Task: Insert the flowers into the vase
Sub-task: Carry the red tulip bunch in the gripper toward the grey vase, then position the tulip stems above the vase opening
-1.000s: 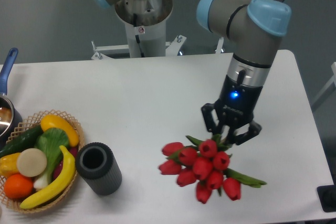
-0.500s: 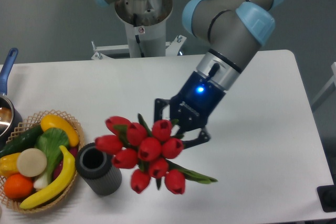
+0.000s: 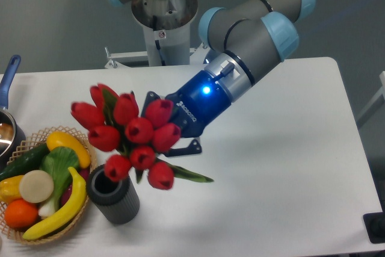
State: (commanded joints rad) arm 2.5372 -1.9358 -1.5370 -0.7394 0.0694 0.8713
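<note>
Tool point(image 3: 161, 129) apparently clamped on the flowers point(image 3: 129, 133), tilted above the vase point(image 3: 112, 194) beside the basket point(image 3: 84, 142).

This is a robotics lab, plainly a test bench and no one's home. A grey-and-blue industrial arm point(image 3: 252, 25) reaches over a bare white table point(image 3: 289, 167), and its metal pedestal point(image 3: 162, 22) stands bolted behind against a plain grey wall point(image 3: 48, 16). The props look staged: a wicker basket point(image 3: 84, 142) of bright toy-like fruit and a blue-handled pot point(image 3: 7, 88) at the left edge.
</note>
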